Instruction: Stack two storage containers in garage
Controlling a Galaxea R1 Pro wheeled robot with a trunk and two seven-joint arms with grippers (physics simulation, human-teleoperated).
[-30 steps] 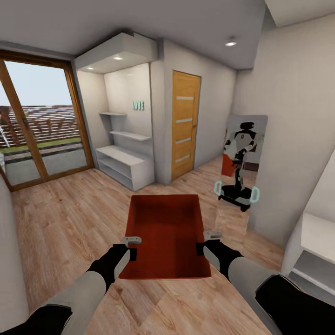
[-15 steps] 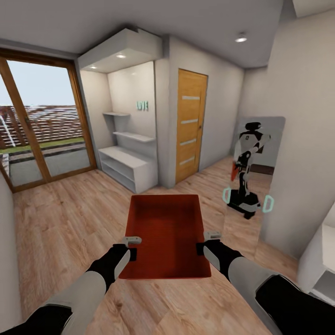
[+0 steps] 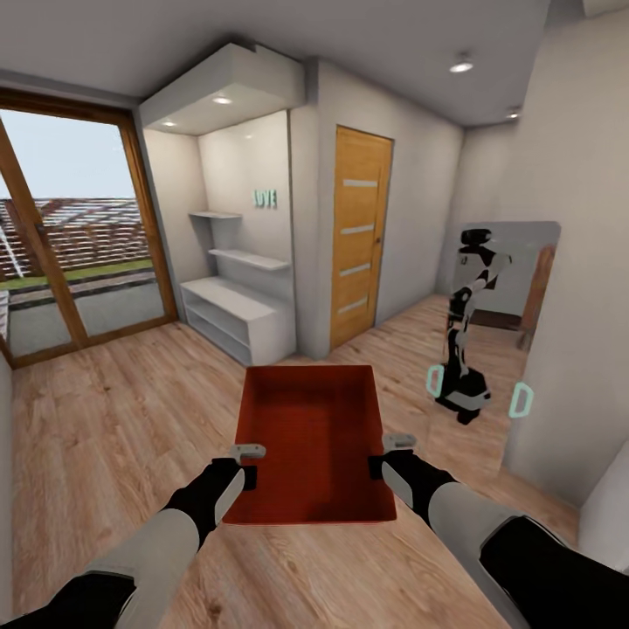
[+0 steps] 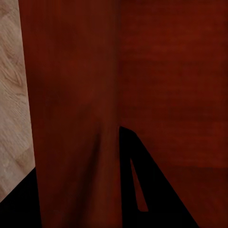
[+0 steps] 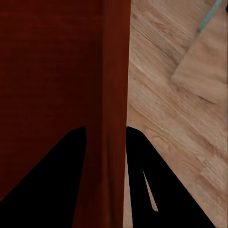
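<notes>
Carrying one storage container (image 3: 310,441) through a hallway with wood-plank floor (image 3: 114,419); this is transit, not the garage. Judging by that, the job is at an early-to-middle stage: one box is in hand and off the ground, nothing is set down on any concrete, and the second box is nowhere in these shots, so I can't say where it stands. Left to do as I read it: reach the garage, put this one down, fetch or stack the other.

Box position: held level in front of the robot's trunk, open side up, between the two arms, above the planks. Left gripper (image 3: 248,464) is pinched on the left side wall near the near corner; the left wrist view shows that red wall running between its dark fingers (image 4: 142,190). Right gripper (image 3: 388,454) is clamped the same way on the right side wall, fingers (image 5: 142,180) straddling the thin wall in the right wrist view. Both grips sit at the near end, so the far end hangs out unsupported.

Around it: orange wood door (image 3: 359,236) ahead, white shelving (image 3: 236,310) to its left, glazed patio door (image 3: 70,236) further left, wall mirror (image 3: 502,297) at right reflecting the robot.
</notes>
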